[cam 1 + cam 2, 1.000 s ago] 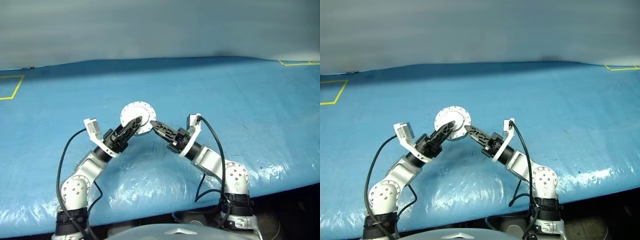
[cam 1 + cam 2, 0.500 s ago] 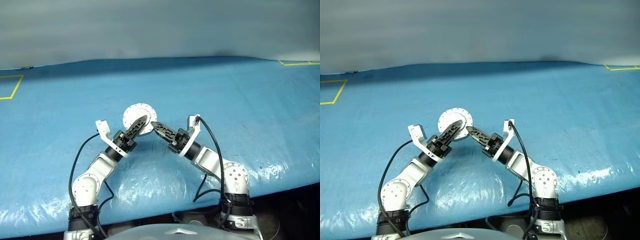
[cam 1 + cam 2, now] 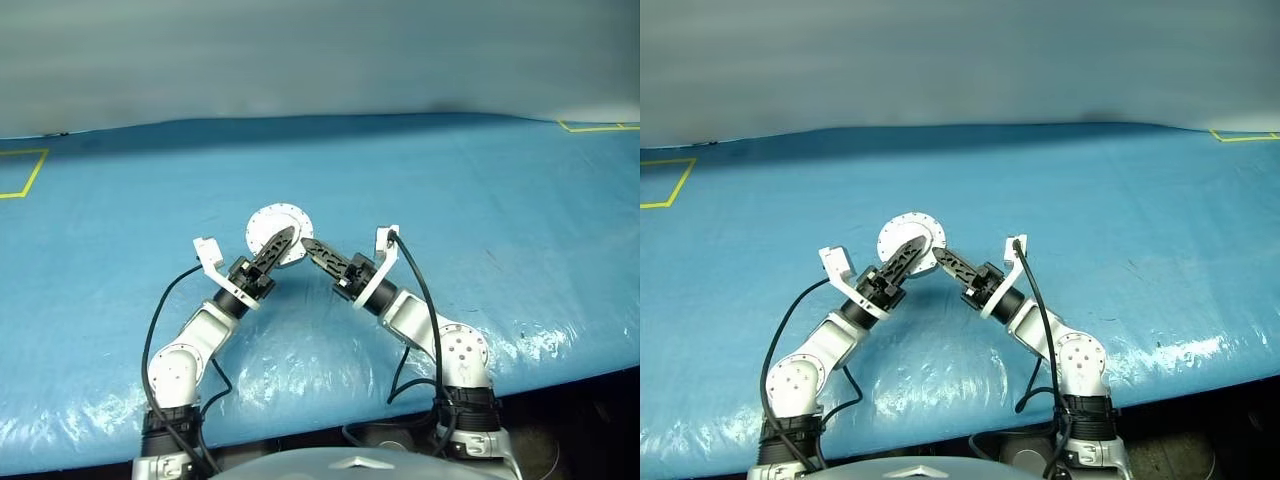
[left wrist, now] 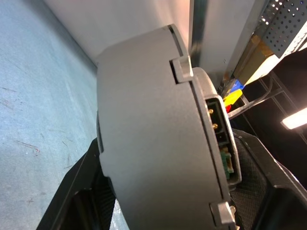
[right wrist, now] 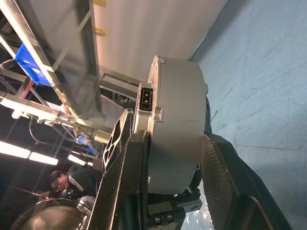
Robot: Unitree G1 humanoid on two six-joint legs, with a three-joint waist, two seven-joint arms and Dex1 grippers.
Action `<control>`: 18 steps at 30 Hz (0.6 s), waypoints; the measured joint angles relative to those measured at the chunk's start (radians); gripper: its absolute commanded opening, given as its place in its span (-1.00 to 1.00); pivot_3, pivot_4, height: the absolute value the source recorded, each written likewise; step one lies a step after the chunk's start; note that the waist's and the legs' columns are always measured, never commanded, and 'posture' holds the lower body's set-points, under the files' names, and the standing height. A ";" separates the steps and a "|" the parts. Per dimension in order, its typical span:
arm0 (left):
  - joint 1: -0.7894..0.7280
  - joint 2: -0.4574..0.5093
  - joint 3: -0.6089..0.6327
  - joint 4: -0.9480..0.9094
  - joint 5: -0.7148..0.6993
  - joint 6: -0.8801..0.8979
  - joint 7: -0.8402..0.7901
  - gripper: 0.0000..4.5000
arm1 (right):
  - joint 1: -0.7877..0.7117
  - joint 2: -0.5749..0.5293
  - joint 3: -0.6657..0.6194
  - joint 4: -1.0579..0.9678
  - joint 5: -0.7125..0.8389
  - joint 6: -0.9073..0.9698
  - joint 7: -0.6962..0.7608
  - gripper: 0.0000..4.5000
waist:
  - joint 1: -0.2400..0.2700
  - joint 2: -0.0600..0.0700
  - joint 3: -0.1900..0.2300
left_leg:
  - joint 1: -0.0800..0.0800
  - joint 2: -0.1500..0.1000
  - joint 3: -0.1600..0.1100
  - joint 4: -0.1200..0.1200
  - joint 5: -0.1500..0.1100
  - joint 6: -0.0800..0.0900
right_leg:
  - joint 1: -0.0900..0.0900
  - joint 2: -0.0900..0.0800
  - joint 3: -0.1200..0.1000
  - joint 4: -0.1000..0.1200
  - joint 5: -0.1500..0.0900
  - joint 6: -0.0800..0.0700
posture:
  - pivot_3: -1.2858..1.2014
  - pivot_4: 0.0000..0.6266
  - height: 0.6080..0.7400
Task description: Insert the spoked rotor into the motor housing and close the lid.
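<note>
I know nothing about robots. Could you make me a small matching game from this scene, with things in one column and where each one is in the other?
Things:
1 motor housing
2 left gripper
3 right gripper
4 yellow tape

Places:
A marked flat on the blue sheet
B jaws on the housing, coming from the left
C held in the left gripper
D fingertips at the housing's rim, coming from the right

Pairs: 1-C, 2-B, 3-D, 4-A

- Left gripper (image 3: 286,236) angles in from the left, fingers clamped on the motor housing (image 3: 272,229).
- Right gripper (image 3: 306,245) angles in opposite, fingertips at the rim of the same housing.
</note>
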 measured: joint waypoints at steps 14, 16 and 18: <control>-0.083 0.012 0.126 0.077 0.129 -0.136 0.084 0.10 | 0.003 -0.010 -0.001 -0.013 -0.024 0.020 -0.009 0.57 | 0.001 -0.003 0.002 | -0.001 0.000 0.000 0.001 0.001 -0.002 | 0.000 0.000 -0.001 -0.001 0.000 0.001 | 0.03 -0.52 1.00; -0.097 0.012 0.138 0.088 0.155 -0.158 0.094 0.10 | 0.002 -0.015 -0.002 -0.013 -0.025 0.020 -0.009 0.57 | 0.001 -0.003 0.002 | -0.001 -0.001 0.000 0.001 0.002 -0.003 | 0.000 0.000 -0.001 -0.001 0.000 0.001 | 0.03 -0.52 1.00; -0.115 0.011 0.151 0.121 0.185 -0.189 0.117 0.07 | 0.001 -0.018 -0.001 -0.013 -0.028 0.020 -0.009 0.57 | 0.001 -0.003 0.002 | -0.001 -0.003 0.000 0.000 0.002 -0.003 | 0.000 0.000 -0.001 -0.001 0.000 0.001 | 0.03 -0.52 1.00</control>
